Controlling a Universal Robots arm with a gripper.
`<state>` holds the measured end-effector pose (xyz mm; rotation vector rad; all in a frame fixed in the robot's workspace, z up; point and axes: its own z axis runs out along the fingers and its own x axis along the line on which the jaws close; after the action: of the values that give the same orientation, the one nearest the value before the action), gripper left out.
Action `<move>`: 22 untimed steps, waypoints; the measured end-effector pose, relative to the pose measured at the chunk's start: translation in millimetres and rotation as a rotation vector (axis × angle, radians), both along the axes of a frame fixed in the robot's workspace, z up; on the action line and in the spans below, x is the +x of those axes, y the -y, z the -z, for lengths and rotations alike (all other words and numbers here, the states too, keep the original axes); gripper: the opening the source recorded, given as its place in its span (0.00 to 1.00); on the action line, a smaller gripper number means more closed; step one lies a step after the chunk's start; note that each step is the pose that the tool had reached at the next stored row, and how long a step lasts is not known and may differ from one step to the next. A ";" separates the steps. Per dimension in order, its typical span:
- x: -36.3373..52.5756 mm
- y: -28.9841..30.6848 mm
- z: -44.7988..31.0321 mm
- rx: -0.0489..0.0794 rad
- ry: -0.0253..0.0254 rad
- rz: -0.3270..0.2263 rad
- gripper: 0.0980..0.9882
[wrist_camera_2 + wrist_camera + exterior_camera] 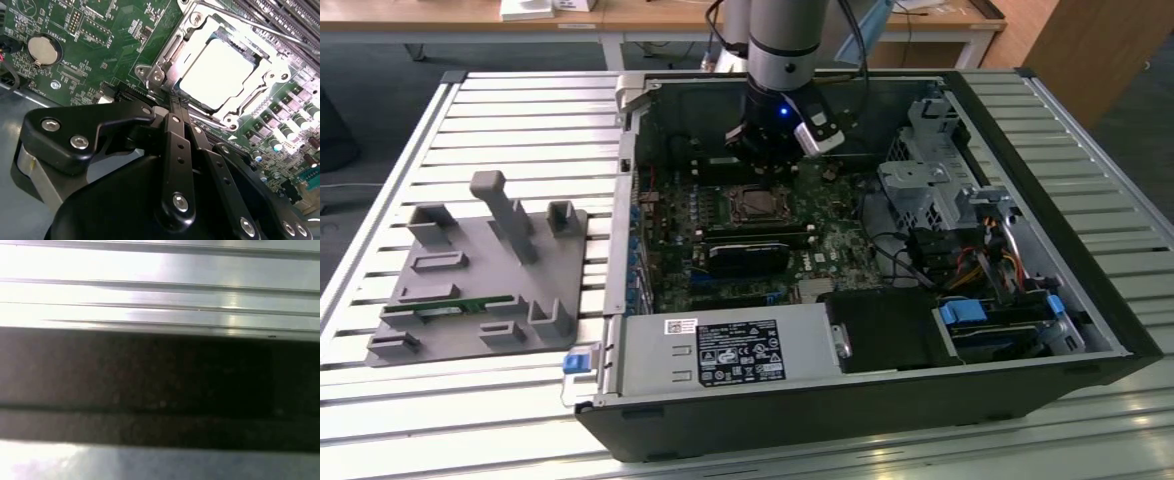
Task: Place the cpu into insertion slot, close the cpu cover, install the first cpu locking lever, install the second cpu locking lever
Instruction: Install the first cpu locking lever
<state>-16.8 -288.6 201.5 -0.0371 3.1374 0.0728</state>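
Observation:
In the exterior view my gripper (771, 152) hangs inside the open computer case, just behind the insertion slot (754, 205) on the green motherboard. In the second wrist view the cpu (220, 72), with a bright grey metallic face, lies in the slot. The silvery cpu cover (167, 52) lies flat around it as a frame. A thin metal lever rod (250, 27) runs along one side of the socket. My gripper (176, 102) is shut, its two black fingers pressed together with nothing seen between them. Their tips sit at the socket's corner by a screw (157, 76).
A grey fixture plate (480, 270) with upright pegs lies on the slatted table at the exterior view's left. Inside the case are a labelled power supply (727, 350), a drive cage (934, 180), cables and long memory slots (747, 240). A coin battery (44, 50) sits on the board.

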 end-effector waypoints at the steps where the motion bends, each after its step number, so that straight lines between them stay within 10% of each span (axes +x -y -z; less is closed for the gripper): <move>1: 0.0 0.0 0.1 -0.003 -0.0001 0.000 0.01; 14: 0.3 -0.5 5.4 -0.024 -0.0008 0.000 0.01; 22: 0.3 -1.0 5.0 -0.012 -0.0025 0.000 0.01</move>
<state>-16.5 -287.6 196.5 -0.0372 3.1404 0.0543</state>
